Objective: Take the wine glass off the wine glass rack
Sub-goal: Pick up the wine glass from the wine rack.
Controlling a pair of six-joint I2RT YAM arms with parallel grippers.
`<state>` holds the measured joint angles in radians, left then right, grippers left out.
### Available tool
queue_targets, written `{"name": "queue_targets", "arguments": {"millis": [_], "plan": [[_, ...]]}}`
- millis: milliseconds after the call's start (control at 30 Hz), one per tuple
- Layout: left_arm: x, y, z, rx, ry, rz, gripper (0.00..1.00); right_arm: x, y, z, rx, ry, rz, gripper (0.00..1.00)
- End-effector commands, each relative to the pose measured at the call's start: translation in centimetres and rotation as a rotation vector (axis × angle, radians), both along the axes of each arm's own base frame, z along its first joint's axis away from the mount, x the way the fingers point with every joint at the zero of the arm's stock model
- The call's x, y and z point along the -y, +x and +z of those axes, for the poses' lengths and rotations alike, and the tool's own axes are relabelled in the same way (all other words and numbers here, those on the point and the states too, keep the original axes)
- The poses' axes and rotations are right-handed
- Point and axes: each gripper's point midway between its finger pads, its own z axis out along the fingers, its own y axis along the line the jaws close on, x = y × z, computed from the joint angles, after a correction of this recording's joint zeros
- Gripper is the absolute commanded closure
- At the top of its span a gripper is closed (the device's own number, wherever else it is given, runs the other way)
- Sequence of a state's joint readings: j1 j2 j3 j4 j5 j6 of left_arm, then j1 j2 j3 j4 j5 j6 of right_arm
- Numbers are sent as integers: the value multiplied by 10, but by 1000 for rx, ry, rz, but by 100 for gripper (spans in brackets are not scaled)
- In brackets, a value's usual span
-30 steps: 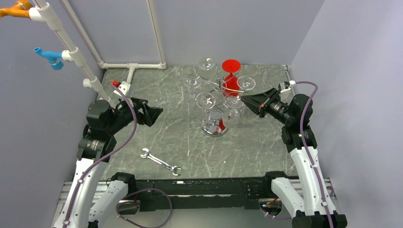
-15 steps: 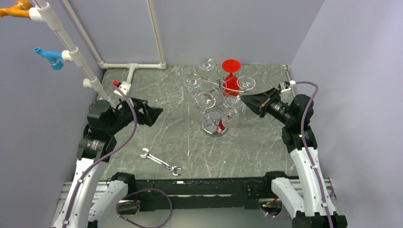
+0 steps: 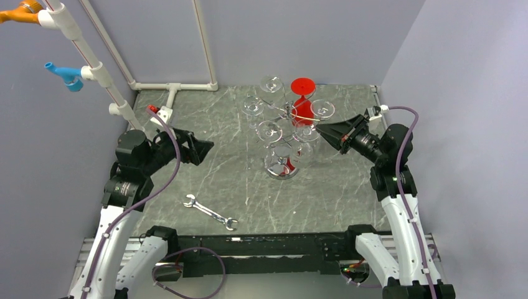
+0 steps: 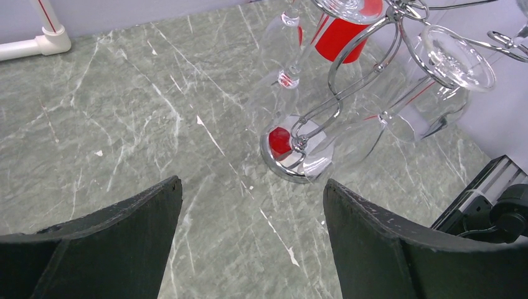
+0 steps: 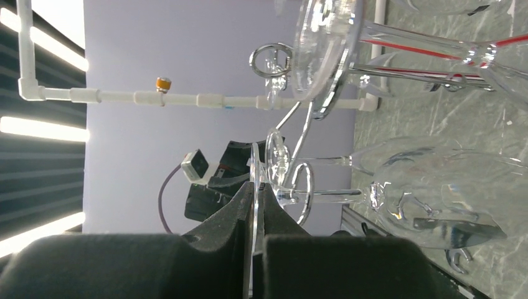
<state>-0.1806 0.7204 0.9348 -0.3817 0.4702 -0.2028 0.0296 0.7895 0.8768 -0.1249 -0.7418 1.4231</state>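
The right hand [image 3: 317, 128], closed, touches a wine glass [image 3: 306, 133] on the rack [image 3: 274, 173].

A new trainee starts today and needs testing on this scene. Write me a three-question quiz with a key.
1. True or false: the left gripper is shut.
2. The right gripper is: A) open in mid-air B) shut on the foot of a clear wine glass on the wine glass rack C) out of view
3. Fill in: the wrench lies flat on the ____, apart from the rack.
Key: 1 false, it is open. 2 B. 3 table.
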Motion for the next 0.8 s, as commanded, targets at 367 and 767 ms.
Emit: {"name": "queue_targets", "arguments": {"millis": [367,767], "plan": [[-2,4,3,20,14,13,13,-4,-25,55,132,59,48,100],[-2,6,1,16,19,20,13,-8,-28,54,121,99,88,100]]}}
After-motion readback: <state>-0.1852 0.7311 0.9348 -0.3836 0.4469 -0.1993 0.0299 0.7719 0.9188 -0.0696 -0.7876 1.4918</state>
